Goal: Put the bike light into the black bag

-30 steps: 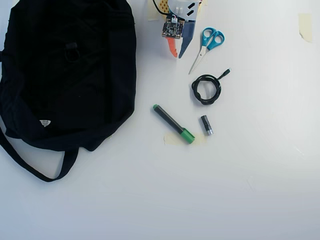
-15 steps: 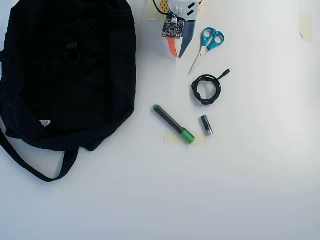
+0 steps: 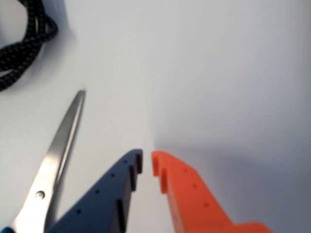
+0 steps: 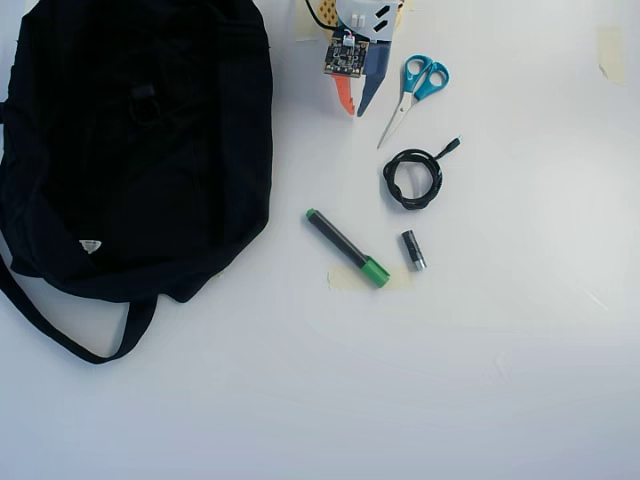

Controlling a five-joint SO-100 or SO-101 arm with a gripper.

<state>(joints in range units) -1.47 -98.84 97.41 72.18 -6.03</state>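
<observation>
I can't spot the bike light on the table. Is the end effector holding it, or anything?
Nothing is held: the end effector is nearly shut with only bare table in its gap.

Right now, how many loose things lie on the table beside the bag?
4: scissors by the gripper, coiled cable below them, green marker mid-table, small cylinder right of it.

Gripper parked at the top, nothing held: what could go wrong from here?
No bike light shows in either view, so the gripper may go for the small grey-black cylinder or the coiled cable instead. The scissors lie right beside its nearly closed jaws and could be knocked when it moves out.
</observation>
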